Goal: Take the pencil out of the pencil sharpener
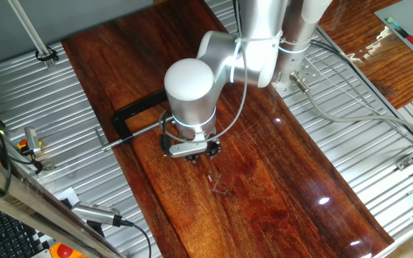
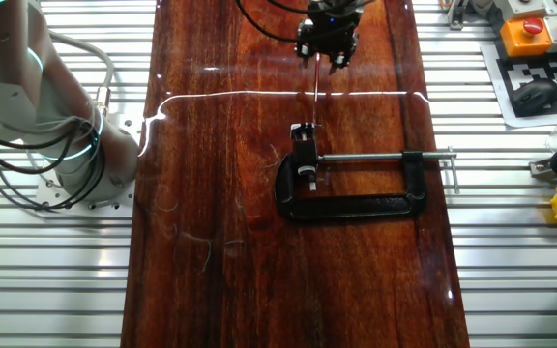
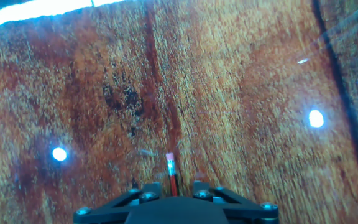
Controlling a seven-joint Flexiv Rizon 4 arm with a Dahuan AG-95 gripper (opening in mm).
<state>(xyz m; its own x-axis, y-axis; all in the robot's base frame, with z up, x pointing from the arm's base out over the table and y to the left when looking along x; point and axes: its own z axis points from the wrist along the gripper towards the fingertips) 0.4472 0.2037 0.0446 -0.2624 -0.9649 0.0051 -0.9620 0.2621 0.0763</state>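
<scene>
Pencil [image 2: 315, 92] is thin, light and stiff, lying over the wooden tabletop [image 2: 211, 193], its near end in the sharpener [image 2: 304, 153] that a black clamp [image 2: 356, 205] holds down. The fingers [image 3: 199, 185] are open above its far end, a good place to hold and pull straight, since bending could snap the tip.

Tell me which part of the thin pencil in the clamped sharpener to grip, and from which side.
Grip the thin red-tipped pencil at its free end, away from the small sharpener held in the black C-clamp. It lies flat, pointing straight away from the sharpener, so come from above, fingers on either side of the shaft. The gripper already sits there, open above it.
</scene>
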